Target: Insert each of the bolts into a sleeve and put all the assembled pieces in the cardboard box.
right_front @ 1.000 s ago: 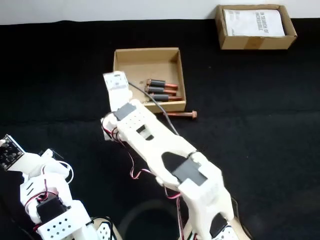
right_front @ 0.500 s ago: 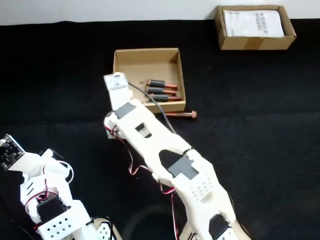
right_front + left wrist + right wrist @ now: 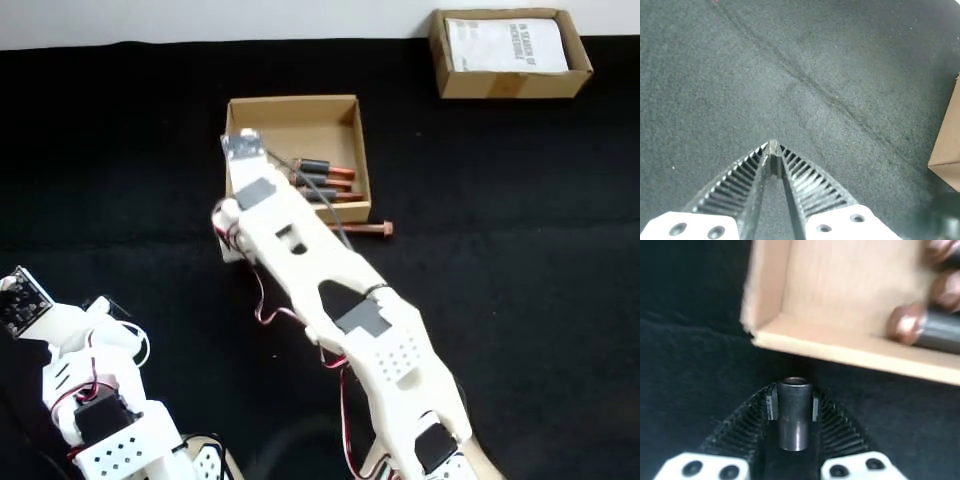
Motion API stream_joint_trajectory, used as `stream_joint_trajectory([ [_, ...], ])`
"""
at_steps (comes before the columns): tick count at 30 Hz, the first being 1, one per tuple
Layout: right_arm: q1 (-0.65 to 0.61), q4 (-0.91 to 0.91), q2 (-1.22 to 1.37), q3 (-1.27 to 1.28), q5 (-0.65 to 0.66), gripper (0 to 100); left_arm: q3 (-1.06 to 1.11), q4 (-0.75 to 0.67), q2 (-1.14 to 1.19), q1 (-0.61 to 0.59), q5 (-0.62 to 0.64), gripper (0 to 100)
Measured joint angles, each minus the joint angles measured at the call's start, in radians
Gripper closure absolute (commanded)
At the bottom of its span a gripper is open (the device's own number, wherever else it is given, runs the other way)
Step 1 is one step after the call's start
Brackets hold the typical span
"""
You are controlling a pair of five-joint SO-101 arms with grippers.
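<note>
Bolts in sleeves (image 3: 328,183) lie stacked at the right side of the box (image 3: 290,101), upper centre of the high view, so that share of the job looks done. One bare bolt (image 3: 362,229) lies on the black surface (image 3: 520,300) just below the box's lower-right corner, waiting for a sleeve. The right arm (image 3: 330,290) stretches from the lower right of the frame up to the box's lower-left corner. The left arm (image 3: 90,400) sits folded at lower left, well apart from the work. A second box (image 3: 505,85) with paper in it stands at upper right.

From the left wrist, the left pincer (image 3: 772,147) is clenched on nothing above bare surface, with a box corner off to one side.

From the right wrist, the right pincer (image 3: 792,390) grasps a dark sleeve (image 3: 792,415), its open end pointing at the box's outer wall, just short of it. Sleeved bolt heads show inside the box. I judge one joining and one placement remain.
</note>
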Motion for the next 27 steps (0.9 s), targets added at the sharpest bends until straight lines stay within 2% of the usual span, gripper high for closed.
stream_joint_trajectory([
  [14,0.195,0.456,-0.002,-0.858,0.002,99.2,0.0,0.0,0.0,0.035,0.0,99],
  [18,0.293,0.483,-0.002,-1.062,0.092,99.2,0.0,0.006,0.0,0.041,0.0,99],
  [22,0.393,0.486,-0.002,-1.134,0.215,99.2,0.0,0.009,0.0,0.041,0.0,99],
  [27,0.512,0.486,-0.06,-1.137,0.245,99.2,0.0,0.009,0.0,0.077,0.0,99],
])
